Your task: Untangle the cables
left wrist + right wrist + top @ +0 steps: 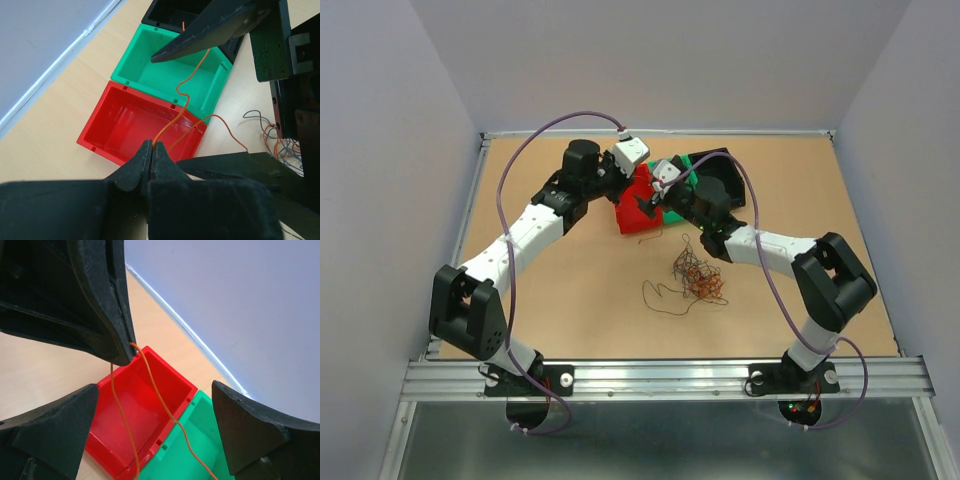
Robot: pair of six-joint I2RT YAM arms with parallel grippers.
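Observation:
The cables [698,276] lie as a small tangle of thin curly wires on the table, in front of the bins. My left gripper [151,146] is shut on one orange wire [181,95], which rises over the red bin [131,125] and the green bin [165,75]. In the right wrist view the same orange wire [152,382] hangs in two strands from the left gripper's tip [117,347]. My right gripper [155,390] stands open, its fingers on either side of that wire without touching it. Both grippers [638,195] meet above the red bin [642,218].
A black bin [723,168] stands to the right of the green bin [682,166] at the back of the table. Grey walls enclose the table on three sides. A loose brown wire end [660,300] trails left of the tangle.

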